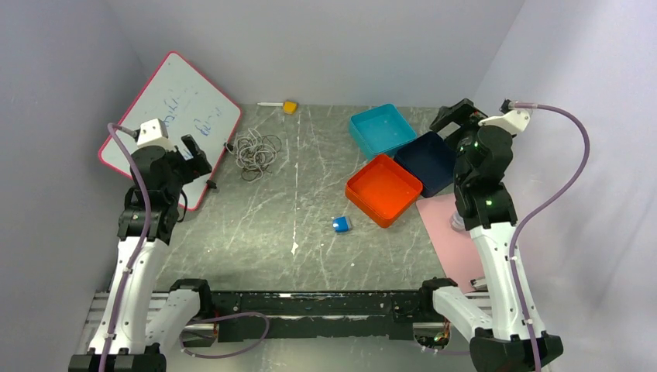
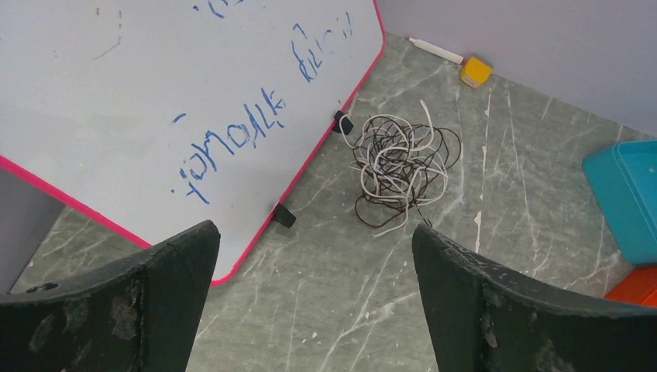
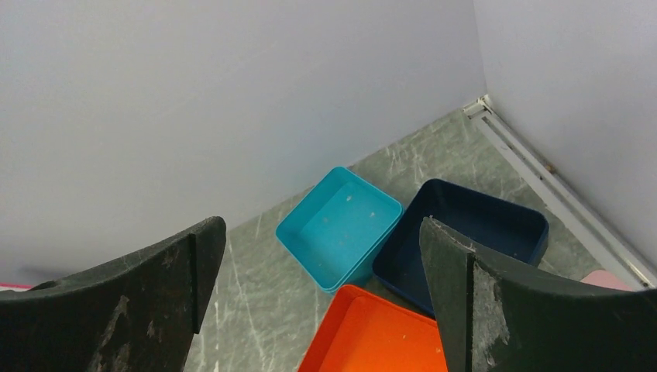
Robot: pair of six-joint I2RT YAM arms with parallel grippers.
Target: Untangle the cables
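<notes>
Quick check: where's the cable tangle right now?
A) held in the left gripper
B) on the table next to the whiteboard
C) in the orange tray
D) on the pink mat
B: the cables lie on the table just beside the whiteboard, and the left gripper is open and clear of them.

Pale lilac walls [image 1: 325, 46], grey tabletop [image 1: 256, 225]
</notes>
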